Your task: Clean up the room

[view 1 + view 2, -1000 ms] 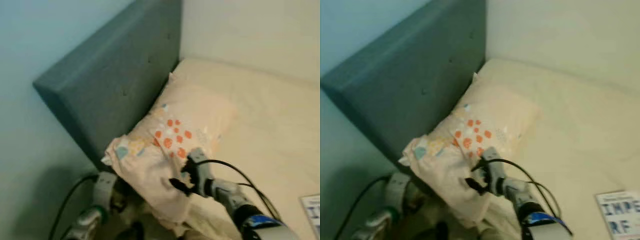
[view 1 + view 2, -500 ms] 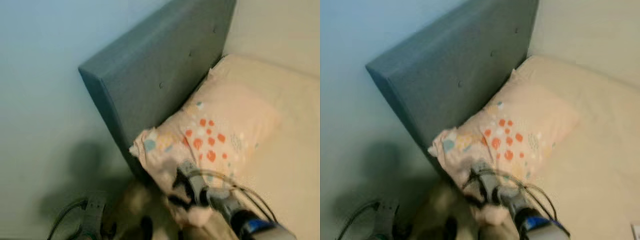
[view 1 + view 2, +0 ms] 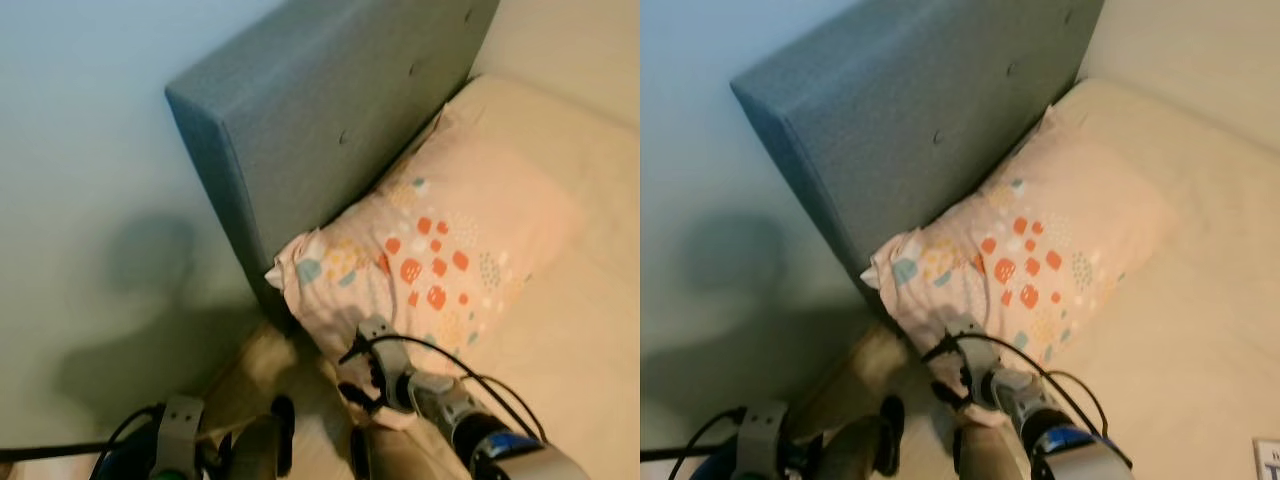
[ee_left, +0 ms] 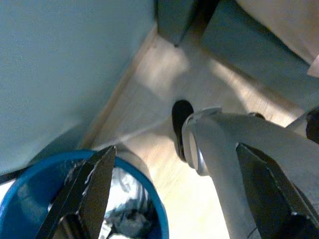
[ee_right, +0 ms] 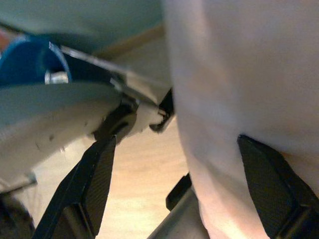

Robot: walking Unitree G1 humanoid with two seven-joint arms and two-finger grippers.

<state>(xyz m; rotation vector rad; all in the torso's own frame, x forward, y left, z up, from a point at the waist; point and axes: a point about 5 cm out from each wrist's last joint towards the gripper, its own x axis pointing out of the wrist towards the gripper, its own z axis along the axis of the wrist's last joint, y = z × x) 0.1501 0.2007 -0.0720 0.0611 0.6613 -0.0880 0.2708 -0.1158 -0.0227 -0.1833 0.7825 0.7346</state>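
— Pillow (image 3: 440, 255): is it being handled at all? And what is being shown on the left?

— On the left, the left tool (image 4: 174, 199) is being hung with fingers spread over a blue bin (image 4: 30, 199) on the floor. In the middle, the grey headboard (image 3: 320, 120) is being leaned on by the pillow, which is lying on the bed (image 3: 580, 330), one corner hanging over the edge.

— What has been changed?

— The view has been swung leftward; the pillow itself is being left where it was. The right tool (image 3: 362, 375) is being kept at that hanging corner, fingers spread, nothing pinched. Tidying of the pillow is probably being finished.
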